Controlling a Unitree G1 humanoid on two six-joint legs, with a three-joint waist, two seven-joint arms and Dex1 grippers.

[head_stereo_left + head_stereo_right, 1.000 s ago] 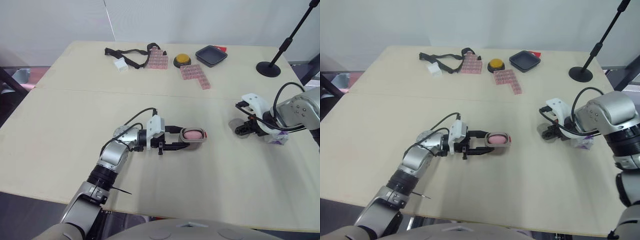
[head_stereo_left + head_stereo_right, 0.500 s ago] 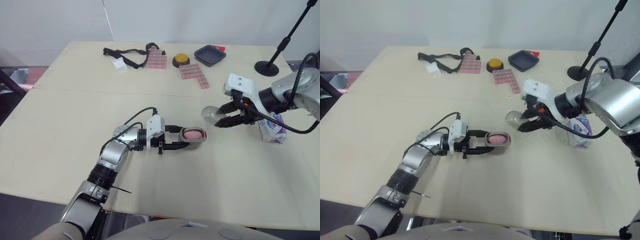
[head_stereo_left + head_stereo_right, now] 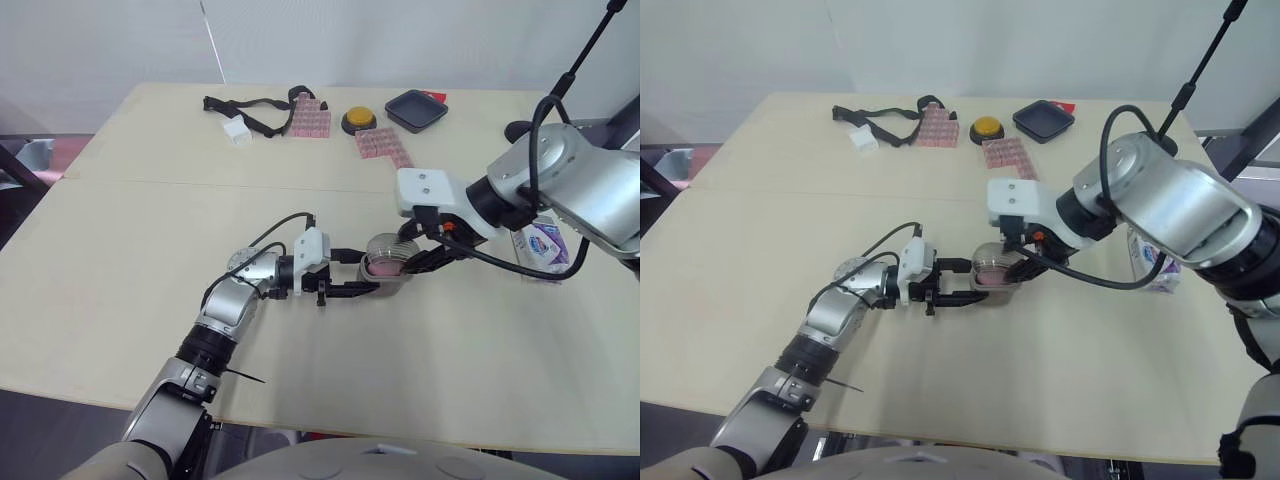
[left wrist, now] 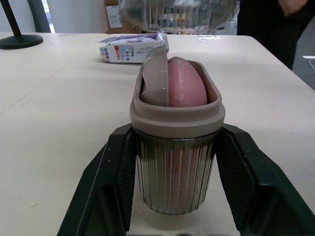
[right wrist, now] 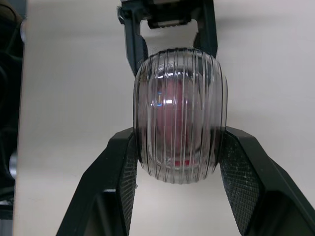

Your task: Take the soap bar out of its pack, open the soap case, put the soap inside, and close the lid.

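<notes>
My left gripper (image 3: 366,277) is shut on the grey soap case (image 3: 386,274), which stands on the table near its middle. The pink soap bar (image 4: 185,83) lies inside the case, with a clear insert (image 4: 155,82) leaning beside it. My right gripper (image 3: 412,256) is shut on the clear ribbed lid (image 3: 386,247) and holds it just above the case. Looking down through the lid (image 5: 179,128), the pink soap shows underneath. The purple-and-white soap pack (image 3: 545,243) lies on the table to the right, behind the right arm.
Along the far edge are a black strap (image 3: 250,104), a white block (image 3: 238,127), two pink block sets (image 3: 312,118) (image 3: 385,147), a yellow button (image 3: 359,121) and a black tray (image 3: 418,108). A microphone stand (image 3: 585,50) rises at the far right.
My right gripper has carried the lid leftwards from beside the soap pack to just above the case. The left gripper and the case have stayed put.
</notes>
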